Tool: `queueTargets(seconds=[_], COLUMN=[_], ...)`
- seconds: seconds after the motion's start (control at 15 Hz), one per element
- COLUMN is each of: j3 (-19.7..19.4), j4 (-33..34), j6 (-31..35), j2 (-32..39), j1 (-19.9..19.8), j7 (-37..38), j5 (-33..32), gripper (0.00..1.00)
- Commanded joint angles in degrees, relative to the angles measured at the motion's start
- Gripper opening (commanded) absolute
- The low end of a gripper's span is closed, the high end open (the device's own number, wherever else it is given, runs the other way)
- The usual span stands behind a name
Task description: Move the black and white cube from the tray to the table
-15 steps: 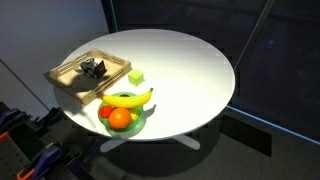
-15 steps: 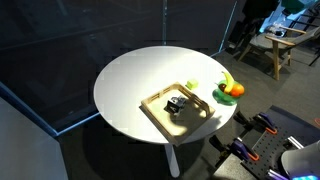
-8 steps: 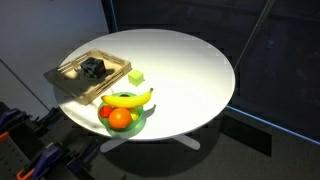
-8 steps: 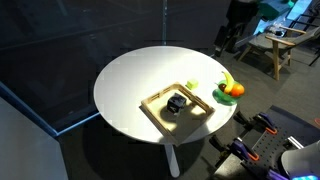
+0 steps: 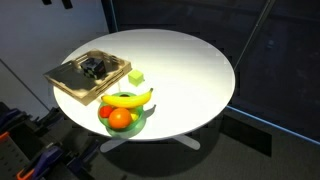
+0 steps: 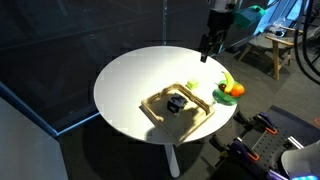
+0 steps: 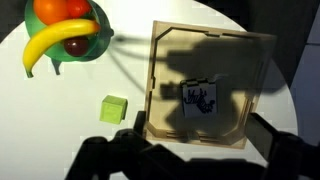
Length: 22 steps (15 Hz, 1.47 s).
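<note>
The black and white cube [image 5: 93, 68] lies inside the light-wood tray [image 5: 62, 80] near the edge of the round white table [image 5: 190, 70]. It also shows in the tray in an exterior view [image 6: 176, 103] and in the wrist view [image 7: 200, 97]. My gripper [image 6: 207, 52] hangs high above the table, well apart from the tray [image 6: 150, 108], and is empty. In the wrist view its two fingers [image 7: 190, 160] stand wide apart at the bottom, with the tray [image 7: 165, 60] under them in their shadow.
A yellow-green block [image 5: 136, 76] lies on the table beside the tray, also in the wrist view [image 7: 114, 108]. A green bowl with a banana and fruit [image 5: 125, 108] stands at the table's edge next to it. Chairs and equipment stand beyond the table [image 6: 270, 45].
The arm has swung in from the side and now hangs over the table. Its shadow has moved onto the tray. Cube, block and bowl have not moved.
</note>
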Motion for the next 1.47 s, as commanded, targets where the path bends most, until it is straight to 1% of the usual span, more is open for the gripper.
queueTargets(seconds=[0.0, 0.33, 0.53, 0.6, 0.67, 1.4], j3=[1.00, 1.95, 2.19, 2.20, 2.11, 2.12], j4=[3.61, 4.57, 4.48, 4.54, 3.10, 3.02], j6=[2.21, 7.33, 9.45, 9.47, 9.32, 9.44], j2=[5.34, 10.29, 12.05, 12.30, 11.29, 11.72], j1=[0.33, 0.83, 0.92, 0.93, 0.83, 0.83], j7=[-0.33, 0.20, 0.55, 0.40, 0.03, 0.03], j5=[-0.10, 0.27, -0.14, -0.08, -0.01, -0.01], gripper=[1.00, 1.00, 1.00, 1.00, 1.00, 1.00])
